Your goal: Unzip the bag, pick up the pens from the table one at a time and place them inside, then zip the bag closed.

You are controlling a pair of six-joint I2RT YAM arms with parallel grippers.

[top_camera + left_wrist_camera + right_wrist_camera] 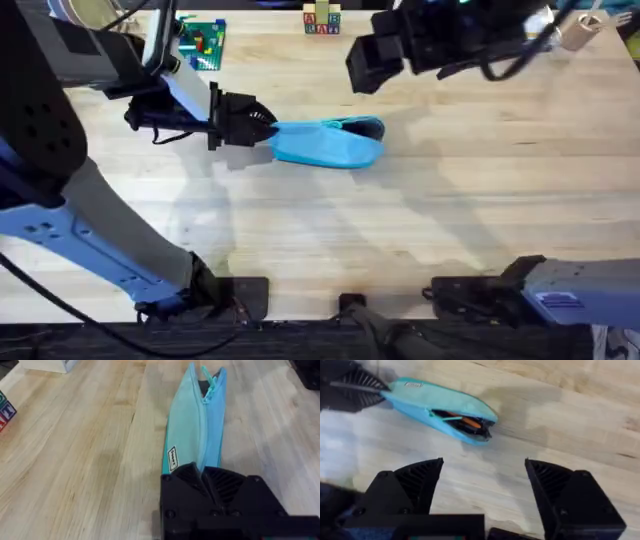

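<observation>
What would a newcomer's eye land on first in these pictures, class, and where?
The light blue bag lies mid-table, its one end pinched by the left gripper. Its far end gapes open, with an orange pen inside. The right gripper hovers above the table, jaws wide apart.

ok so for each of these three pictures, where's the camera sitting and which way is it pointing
Overhead: above the arm bases, looking down and forward at the table; both arms show.
Left wrist: low along the bag, its own end effector shut on the near end.
Right wrist: high, looking down on the bag's open end, its own end effector open.
Shared: all three show the bag; the right wrist and overhead views also show the left end effector.
</observation>
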